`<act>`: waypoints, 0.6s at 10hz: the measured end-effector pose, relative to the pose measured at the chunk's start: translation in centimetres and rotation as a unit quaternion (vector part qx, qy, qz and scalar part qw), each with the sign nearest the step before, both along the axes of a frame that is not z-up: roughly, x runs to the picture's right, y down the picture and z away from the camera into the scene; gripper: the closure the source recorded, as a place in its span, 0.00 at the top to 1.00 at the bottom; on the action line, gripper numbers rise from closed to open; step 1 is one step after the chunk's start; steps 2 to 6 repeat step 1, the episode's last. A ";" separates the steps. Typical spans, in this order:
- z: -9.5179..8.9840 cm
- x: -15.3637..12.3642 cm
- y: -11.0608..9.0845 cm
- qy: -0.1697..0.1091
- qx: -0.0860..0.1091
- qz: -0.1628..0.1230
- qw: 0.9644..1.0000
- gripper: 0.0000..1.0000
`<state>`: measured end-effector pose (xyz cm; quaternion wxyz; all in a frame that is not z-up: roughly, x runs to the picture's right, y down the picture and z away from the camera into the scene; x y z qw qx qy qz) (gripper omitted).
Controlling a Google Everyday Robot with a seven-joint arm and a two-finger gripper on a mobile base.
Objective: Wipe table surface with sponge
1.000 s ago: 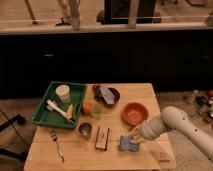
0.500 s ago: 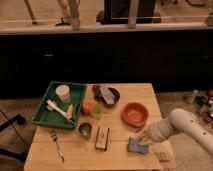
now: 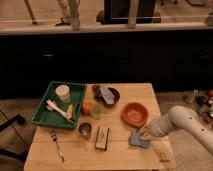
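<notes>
A blue sponge [image 3: 138, 140] lies flat on the wooden table [image 3: 75, 155], near the front right, just below the orange bowl. My gripper [image 3: 145, 135] comes in from the right on a white arm [image 3: 185, 120] and sits on the sponge's right upper edge, pressing it against the table top.
An orange bowl [image 3: 134, 113] is right behind the sponge. A dark bowl [image 3: 106, 94], a green cup [image 3: 96, 110], an orange item [image 3: 87, 107], a metal cup [image 3: 85, 130], a block [image 3: 102, 137], a fork [image 3: 56, 144] and a green tray [image 3: 60, 104] fill the middle and left.
The sponge and my gripper have slid to the right along the front of the table, and the arm has drawn back toward the right edge.
</notes>
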<state>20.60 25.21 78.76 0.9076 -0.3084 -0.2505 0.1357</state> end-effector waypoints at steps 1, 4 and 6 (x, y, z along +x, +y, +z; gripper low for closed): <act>0.1 -0.9 -0.1 -0.009 0.005 -0.002 1.000 0.04; 0.1 -0.9 -0.1 -0.009 0.005 -0.002 1.000 0.04; 0.1 -0.9 -0.1 -0.009 0.005 -0.002 1.000 0.04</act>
